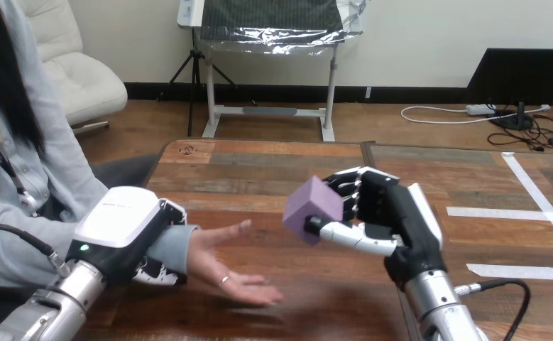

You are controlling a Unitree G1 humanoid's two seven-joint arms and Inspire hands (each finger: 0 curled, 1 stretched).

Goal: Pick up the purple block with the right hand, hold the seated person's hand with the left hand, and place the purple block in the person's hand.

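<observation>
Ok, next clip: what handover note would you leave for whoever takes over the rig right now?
Left hand: fingers curled round the person's wrist.
Right hand: pinching the block, raised above the table.
Person's hand: open, palm up, left of the block.
Done: pickup, hold.
To do: carry the block over the palm and release.

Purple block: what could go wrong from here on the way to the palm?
The right hand pinches the purple cube-shaped block at one side only, so it may twist or slip out.
It hangs apart from the person's hand, palm up; released here, it would likely land on the wooden table.
The left hand grips only the wrist, so the palm could shift.
</observation>
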